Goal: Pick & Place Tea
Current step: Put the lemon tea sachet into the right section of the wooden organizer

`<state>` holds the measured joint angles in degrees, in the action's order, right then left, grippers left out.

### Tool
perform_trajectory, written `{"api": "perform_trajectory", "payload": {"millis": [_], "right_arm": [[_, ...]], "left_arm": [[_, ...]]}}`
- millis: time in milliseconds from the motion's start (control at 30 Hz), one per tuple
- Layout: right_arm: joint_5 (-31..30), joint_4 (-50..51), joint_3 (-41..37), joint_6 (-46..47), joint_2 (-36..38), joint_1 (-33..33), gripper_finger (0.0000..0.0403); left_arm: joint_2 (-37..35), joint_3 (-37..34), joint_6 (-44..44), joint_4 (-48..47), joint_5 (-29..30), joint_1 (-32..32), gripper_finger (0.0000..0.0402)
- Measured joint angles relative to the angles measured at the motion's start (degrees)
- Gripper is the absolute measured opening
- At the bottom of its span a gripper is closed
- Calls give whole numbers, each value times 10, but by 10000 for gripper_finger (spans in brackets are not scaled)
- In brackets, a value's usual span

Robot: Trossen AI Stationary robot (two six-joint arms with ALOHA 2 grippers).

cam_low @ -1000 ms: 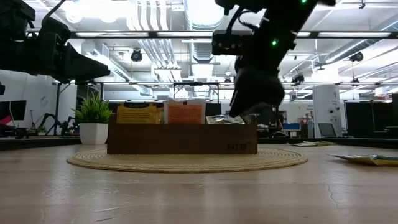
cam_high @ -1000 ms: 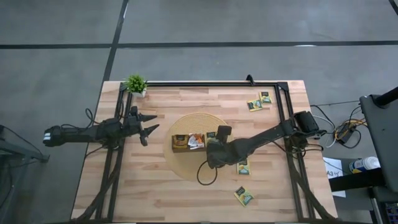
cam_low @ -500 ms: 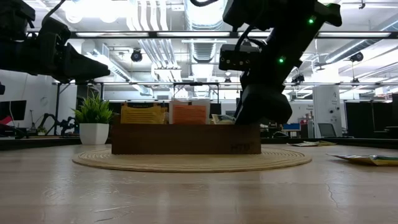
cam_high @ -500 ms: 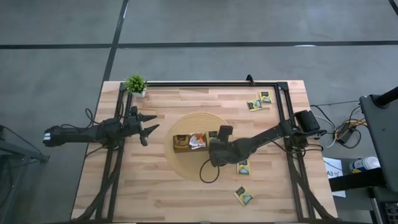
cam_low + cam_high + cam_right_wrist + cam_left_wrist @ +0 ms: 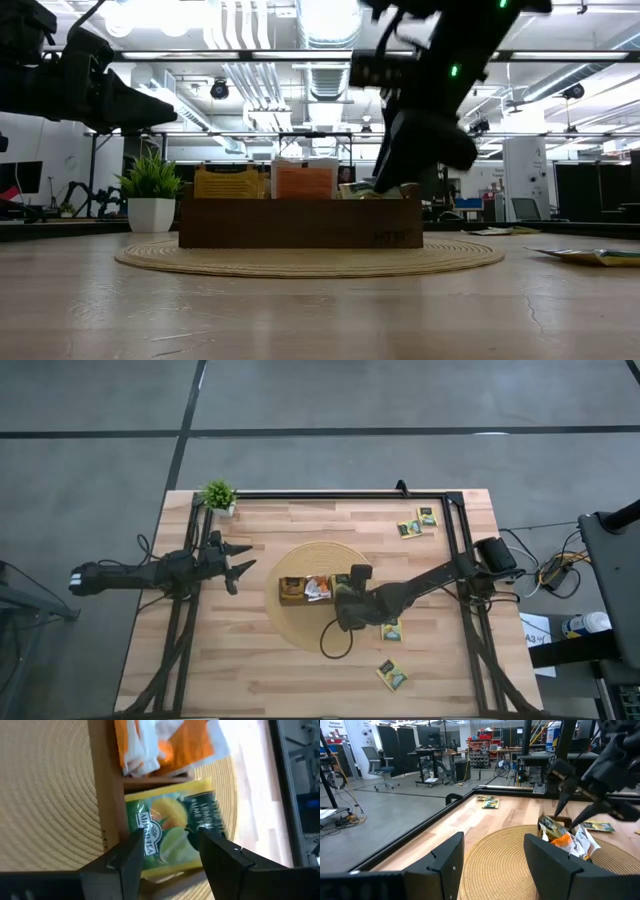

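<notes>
Tea sachets are sitting in the wooden tray (image 5: 300,590) on the round woven mat (image 5: 300,628); I am seeing a green-and-yellow sachet (image 5: 172,836) lying in the tray's end compartment, beside the orange-and-white ones (image 5: 165,742). My right tool (image 5: 167,852) is hovering over it, fingers apart, holding nothing. My left tool (image 5: 240,567) is waiting open, off the mat's left edge.

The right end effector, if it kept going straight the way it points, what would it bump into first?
Probably the green tea sachet lying in the wooden tray, just ahead of the open right end effector.
</notes>
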<state>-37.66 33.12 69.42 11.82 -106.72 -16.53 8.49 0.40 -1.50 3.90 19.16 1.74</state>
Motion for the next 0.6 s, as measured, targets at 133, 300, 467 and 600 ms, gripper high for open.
{"api": "perform_trajectory", "payload": {"millis": [133, 300, 467, 600], "right_arm": [[-5, 55, 21, 20, 10, -6, 176], [-11, 122, 35, 61, 33, -18, 171], [-46, 165, 17, 111, 63, -19, 166], [-60, 160, -13, 134, 103, -20, 168]], "left_arm": [[0, 0, 0, 0, 0, 0, 202], [1, 0, 0, 0, 0, 0, 202], [2, 0, 0, 0, 0, 0, 202], [2, 0, 0, 0, 0, 0, 202]]}}
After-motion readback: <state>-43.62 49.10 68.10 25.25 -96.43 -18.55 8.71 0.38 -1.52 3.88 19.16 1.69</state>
